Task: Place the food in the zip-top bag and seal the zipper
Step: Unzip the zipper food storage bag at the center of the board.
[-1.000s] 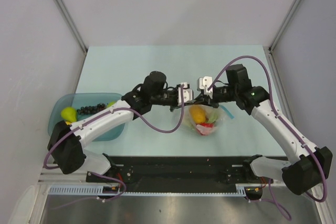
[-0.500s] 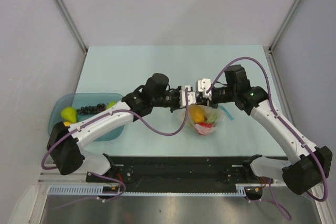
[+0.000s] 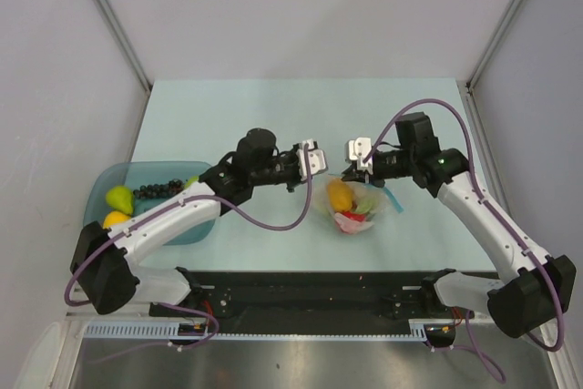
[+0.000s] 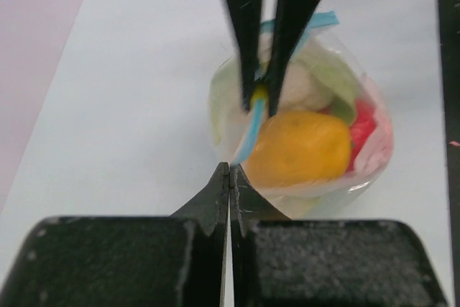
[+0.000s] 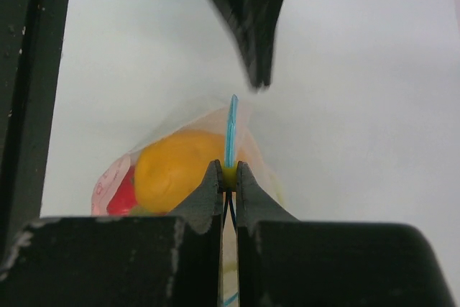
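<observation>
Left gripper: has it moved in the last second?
Yes. Seen from above, the left gripper has drawn back leftward, from the zip-top bag toward the teal bowl.

Top camera looks down from behind; wrist cameras face each other, close over the shared zip-top bag [image 4: 298, 131].

Bright, even overhead light is washing the tabletop [image 3: 273, 107], leaving only faint shadows on it. Above the tabletop, the opposite gripper's fingers are blurring in each wrist view; the zip-top bag [image 4: 359, 156] is glinting slightly.
</observation>
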`<action>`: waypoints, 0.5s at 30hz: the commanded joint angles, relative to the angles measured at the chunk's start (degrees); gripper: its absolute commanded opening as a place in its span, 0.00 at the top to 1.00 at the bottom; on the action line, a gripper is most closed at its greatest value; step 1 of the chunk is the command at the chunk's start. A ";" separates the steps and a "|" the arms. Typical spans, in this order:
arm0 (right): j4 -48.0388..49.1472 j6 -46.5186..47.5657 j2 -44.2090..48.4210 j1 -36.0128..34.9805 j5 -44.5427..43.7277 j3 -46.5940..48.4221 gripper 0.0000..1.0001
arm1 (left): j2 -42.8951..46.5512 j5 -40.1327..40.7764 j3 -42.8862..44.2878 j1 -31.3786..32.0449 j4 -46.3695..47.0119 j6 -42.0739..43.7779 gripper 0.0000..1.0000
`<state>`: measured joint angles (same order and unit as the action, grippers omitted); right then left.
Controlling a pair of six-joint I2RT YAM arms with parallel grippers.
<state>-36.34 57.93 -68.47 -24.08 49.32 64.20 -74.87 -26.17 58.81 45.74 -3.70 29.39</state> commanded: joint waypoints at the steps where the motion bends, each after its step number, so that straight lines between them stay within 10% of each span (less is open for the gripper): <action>1: -7.51 1.83 0.53 3.07 -2.74 0.75 1.00 | 3.68 2.44 -0.09 -3.90 2.13 -1.35 1.00; 9: -9.37 1.59 1.67 7.29 -1.43 0.48 1.00 | 4.91 -2.55 -0.01 -5.66 -0.59 1.98 0.97; 12: -3.68 -2.28 1.93 5.45 -0.28 0.22 1.00 | 2.10 -6.69 3.68 -4.96 -5.52 3.05 0.45; 15: 0.28 -5.18 1.58 2.99 -0.01 0.31 1.00 | 0.17 -6.70 6.13 -3.03 -6.31 7.33 0.38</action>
<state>-42.61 57.52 -68.01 -18.31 47.44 64.18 -72.90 -29.02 60.34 40.73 -7.35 31.66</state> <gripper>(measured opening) 0.040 0.604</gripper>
